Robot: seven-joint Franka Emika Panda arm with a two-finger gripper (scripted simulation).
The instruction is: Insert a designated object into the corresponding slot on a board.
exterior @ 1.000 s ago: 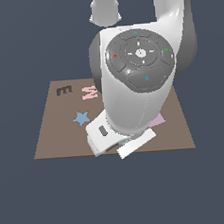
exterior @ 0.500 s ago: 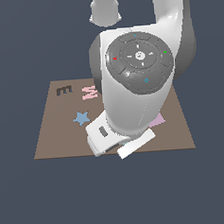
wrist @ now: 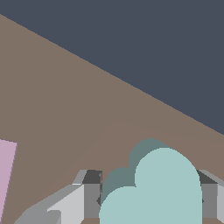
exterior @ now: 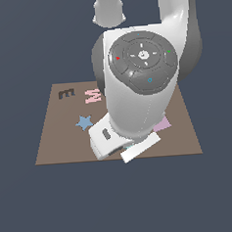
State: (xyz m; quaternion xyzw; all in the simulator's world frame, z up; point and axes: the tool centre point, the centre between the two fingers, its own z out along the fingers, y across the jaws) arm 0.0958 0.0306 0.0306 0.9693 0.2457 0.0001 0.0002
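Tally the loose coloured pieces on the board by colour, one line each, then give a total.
Blue: 1, the star
Light pink: 1, the M-shaped piece
Lilac pink: 1, the square
Pale teal: 1, the heart, between the jaws
Total: 4

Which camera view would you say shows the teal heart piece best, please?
The wrist view: the teal heart fills the foreground between the gripper fingers, above the board. The exterior view shows at most a teal sliver beneath the arm.
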